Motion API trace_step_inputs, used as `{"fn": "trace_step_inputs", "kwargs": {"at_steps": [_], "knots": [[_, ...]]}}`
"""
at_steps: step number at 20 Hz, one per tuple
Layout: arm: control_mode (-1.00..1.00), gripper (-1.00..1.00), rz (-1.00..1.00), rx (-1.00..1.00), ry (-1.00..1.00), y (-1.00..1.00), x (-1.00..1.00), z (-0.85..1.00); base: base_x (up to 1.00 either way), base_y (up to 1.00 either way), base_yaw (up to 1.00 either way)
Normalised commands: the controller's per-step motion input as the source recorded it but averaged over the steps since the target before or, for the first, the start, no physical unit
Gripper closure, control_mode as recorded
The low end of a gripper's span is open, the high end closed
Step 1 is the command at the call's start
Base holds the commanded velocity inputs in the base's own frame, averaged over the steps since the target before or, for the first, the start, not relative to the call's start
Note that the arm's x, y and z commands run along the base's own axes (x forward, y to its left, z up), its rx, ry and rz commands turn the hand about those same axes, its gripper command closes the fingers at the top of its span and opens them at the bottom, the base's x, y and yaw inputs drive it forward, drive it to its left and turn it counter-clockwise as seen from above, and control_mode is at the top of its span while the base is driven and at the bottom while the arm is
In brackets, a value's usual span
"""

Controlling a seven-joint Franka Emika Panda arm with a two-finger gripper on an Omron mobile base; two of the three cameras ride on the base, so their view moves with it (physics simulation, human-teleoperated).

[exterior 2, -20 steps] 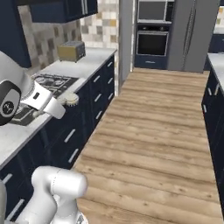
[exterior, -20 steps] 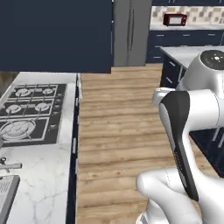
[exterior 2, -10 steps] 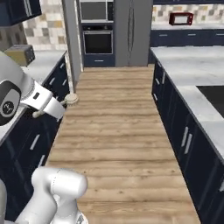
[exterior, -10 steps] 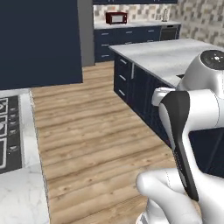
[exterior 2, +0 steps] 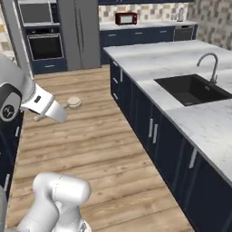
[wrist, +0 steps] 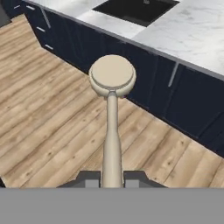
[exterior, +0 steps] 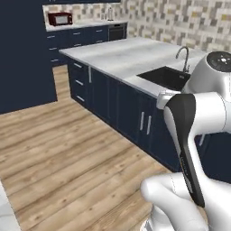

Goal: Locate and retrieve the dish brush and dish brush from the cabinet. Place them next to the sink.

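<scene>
My gripper (wrist: 112, 180) is shut on the handle of the pale tan wooden dish brush (wrist: 112, 75), whose round head points away from the hand. In the right base view the gripper (exterior 2: 58, 113) holds that dish brush (exterior 2: 74, 102) over the wood floor, left of the island counter. The black sink (exterior 2: 192, 88) with its arched grey tap (exterior 2: 209, 63) lies in the white marble counter (exterior 2: 149, 61) ahead to the right. That sink (exterior: 169, 76) also sits just beyond my arm, and the sink (wrist: 135, 8) lies above the brush head. The yellow-bristled brush is out of view, and the wall cabinet is at the upper left of the left base view.
Navy drawers and doors with silver handles (exterior: 113, 103) front the counter. A red microwave (exterior 2: 126, 18) stands on the back counter, with a wall oven (exterior 2: 43, 43) and grey fridge (exterior 2: 79, 31) to its left. Open wood floor (exterior: 67, 149) runs beside the island.
The whole picture has swung from the stove side to the sink counter, so the base has turned. The tan brush stays held in the gripper.
</scene>
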Motion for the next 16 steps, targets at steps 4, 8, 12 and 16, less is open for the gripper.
{"fn": "trace_step_inputs", "kwargs": {"at_steps": [4, 8, 12, 16], "knots": [[1.00, 1.00, 0.00, 0.00, 0.00, 0.00, 0.00, 0.00, 0.00, 0.00, -0.48], [1.00, 1.00, 0.00, 0.00, 0.00, 0.00, 0.00, 0.00, 0.00, 0.00, -0.48], [1.00, 1.00, 0.00, 0.00, 0.00, 0.00, 0.00, 0.00, 0.00, 0.00, -0.46], [1.00, 1.00, 0.00, 0.00, 0.00, 0.00, 0.00, 0.00, 0.00, 0.00, -0.47]]}}
